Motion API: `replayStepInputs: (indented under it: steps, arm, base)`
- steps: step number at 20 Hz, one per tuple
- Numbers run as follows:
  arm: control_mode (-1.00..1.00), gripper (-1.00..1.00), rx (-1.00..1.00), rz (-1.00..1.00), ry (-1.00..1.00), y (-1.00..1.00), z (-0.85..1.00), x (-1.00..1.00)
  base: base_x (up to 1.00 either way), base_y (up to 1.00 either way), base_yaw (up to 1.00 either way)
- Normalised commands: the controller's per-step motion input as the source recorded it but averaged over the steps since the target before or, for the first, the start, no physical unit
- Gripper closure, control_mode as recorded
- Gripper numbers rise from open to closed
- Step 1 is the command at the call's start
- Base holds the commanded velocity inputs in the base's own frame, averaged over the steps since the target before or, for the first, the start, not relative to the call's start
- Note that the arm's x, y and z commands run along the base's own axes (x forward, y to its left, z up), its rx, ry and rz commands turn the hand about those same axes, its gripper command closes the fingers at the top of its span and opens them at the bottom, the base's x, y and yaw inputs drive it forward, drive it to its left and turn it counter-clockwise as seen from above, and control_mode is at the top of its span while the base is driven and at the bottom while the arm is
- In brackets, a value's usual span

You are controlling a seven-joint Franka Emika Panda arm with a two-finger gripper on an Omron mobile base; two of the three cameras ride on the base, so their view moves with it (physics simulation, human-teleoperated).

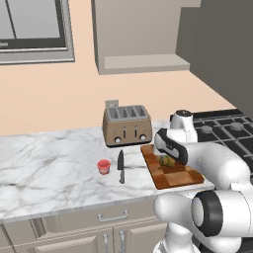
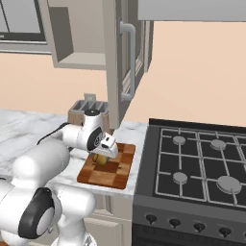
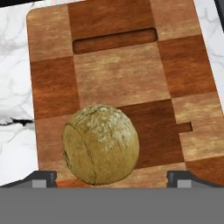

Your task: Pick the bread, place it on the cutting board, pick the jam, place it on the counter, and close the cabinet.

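The bread (image 3: 100, 144), a round golden-brown loaf, rests on the checkered wooden cutting board (image 3: 118, 74). My gripper (image 3: 111, 178) hangs just over it, open, and each fingertip (image 3: 43, 178) stands clear of the loaf's sides. From the base, the gripper (image 1: 170, 152) (image 2: 104, 151) points down at the bread (image 1: 167, 161) (image 2: 100, 158) on the cutting board (image 1: 173, 179) (image 2: 108, 175). The jam (image 1: 104, 166), a small red jar, stands on the white marble counter (image 1: 49, 163), left of the board. The cabinet (image 2: 120, 62) door stands open above the board, handle outward.
A black knife (image 1: 121, 167) lies between the jar and the board. A toaster (image 1: 126, 124) (image 2: 84, 109) stands behind them against the wall. The stove (image 2: 202, 163) borders the board's right side. The open cabinet door hangs close above my arm.
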Motion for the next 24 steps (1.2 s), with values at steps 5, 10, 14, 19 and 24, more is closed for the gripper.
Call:
replayStepInputs:
  steps: [5, 10, 14, 19, 24]
  arm:
    - [-1.00, -1.00, 0.00, 0.00, -0.06, -0.03, 0.18, -0.16]
    - [-1.00, -1.00, 0.00, 0.00, -0.09, -0.02, 0.20, -0.16]
    - [-1.00, -1.00, 0.00, 0.00, -0.13, -0.01, 0.18, -0.20]
    - [-1.00, -1.00, 0.00, 0.00, -0.16, 0.00, 0.15, -0.23]
    - [-1.00, -1.00, 0.00, 0.00, -0.14, 0.00, 0.25, -0.24]
  base:
    - [0.00, 0.00, 0.00]
    - [0.00, 0.00, 0.00]
    - [0.00, 0.00, 0.00]
    - [0.00, 0.00, 0.00]
    - [0.00, 0.00, 0.00]
